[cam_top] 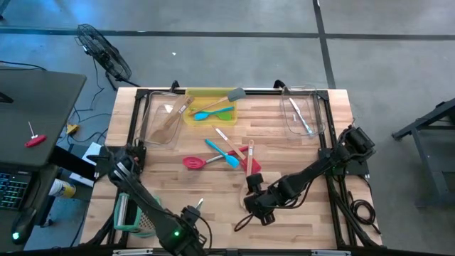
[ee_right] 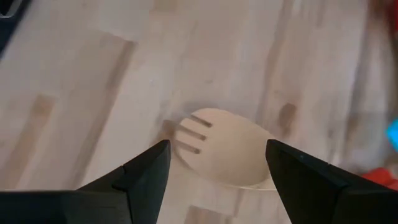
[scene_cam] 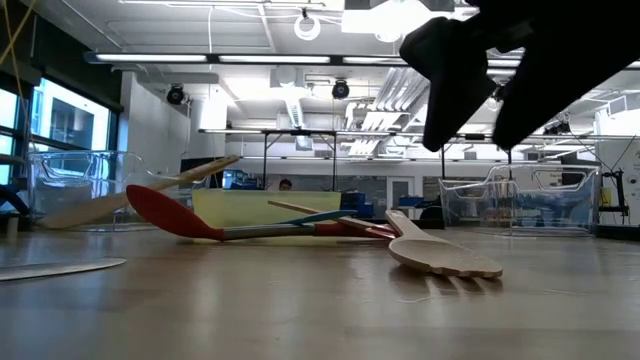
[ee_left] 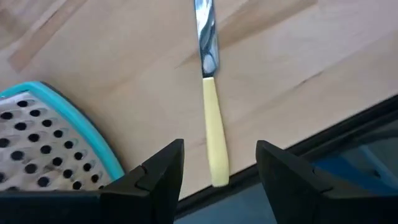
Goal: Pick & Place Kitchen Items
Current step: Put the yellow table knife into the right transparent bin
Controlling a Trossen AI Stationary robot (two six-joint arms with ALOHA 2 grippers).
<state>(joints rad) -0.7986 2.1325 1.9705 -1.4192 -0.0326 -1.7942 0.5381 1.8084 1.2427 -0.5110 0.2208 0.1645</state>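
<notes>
A small knife point(ee_left: 214, 124) with a pale yellow handle and a metal blade lies flat by the table's near edge. My left gripper point(ee_left: 219, 165) hovers open above its handle end, one finger on each side, touching nothing; in the high view it point(cam_top: 190, 215) is at the near left. A pale wooden fork point(ee_right: 227, 146) lies flat on the table, also seen in the low view point(scene_cam: 445, 257). My right gripper point(ee_right: 217, 162) stands open above the fork's pronged head, clear of it point(scene_cam: 485, 120). More utensils lie in a loose pile at the table's middle.
A teal-rimmed grater point(ee_left: 43, 134) lies right beside the knife. A red spatula point(cam_top: 193, 162) and a blue one point(cam_top: 220, 153) lie mid-table. At the far edge stand a yellow tray point(cam_top: 195, 117) with spatulas and two clear bins point(cam_top: 153, 135) point(cam_top: 316, 107).
</notes>
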